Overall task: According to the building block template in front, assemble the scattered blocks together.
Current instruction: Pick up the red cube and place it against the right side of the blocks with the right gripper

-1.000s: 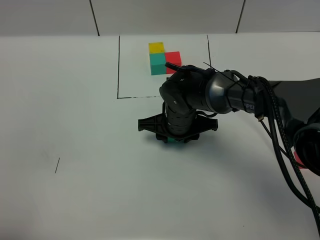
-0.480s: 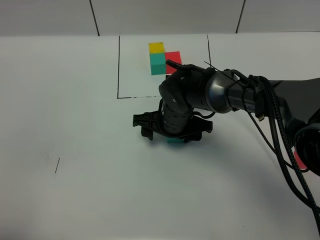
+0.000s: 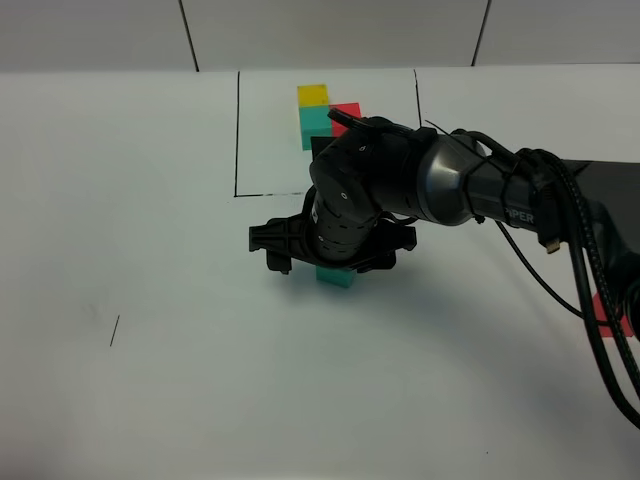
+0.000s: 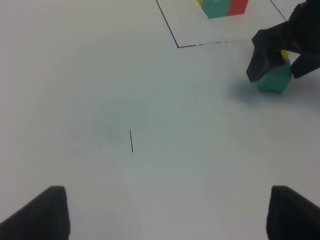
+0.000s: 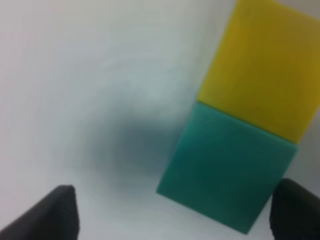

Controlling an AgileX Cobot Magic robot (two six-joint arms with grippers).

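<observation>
The building block template (image 3: 325, 112) lies at the back, an L of yellow, teal and red cubes inside a black outline (image 3: 237, 140); it also shows in the left wrist view (image 4: 222, 6). In the right wrist view a loose teal block (image 5: 227, 175) lies under a loose yellow block (image 5: 265, 65) on the table. My right gripper (image 3: 335, 252) hovers just over them, open, its fingertips (image 5: 60, 212) wide apart. From above only the teal block (image 3: 335, 277) shows. A red block (image 3: 604, 310) peeks out behind cables at the right. My left gripper (image 4: 170, 215) is open and holds nothing.
The white table (image 3: 150, 250) bears a short black pen mark (image 3: 114, 330) at the left. The right arm and its cables (image 3: 560, 240) stretch in from the right edge. In the left wrist view the teal block (image 4: 275, 81) lies under the right gripper's fingers (image 4: 265, 55).
My right gripper has opened its fingers, let go of the yellow block and shifted a little to the left and up. More of the teal block now shows beneath it.
</observation>
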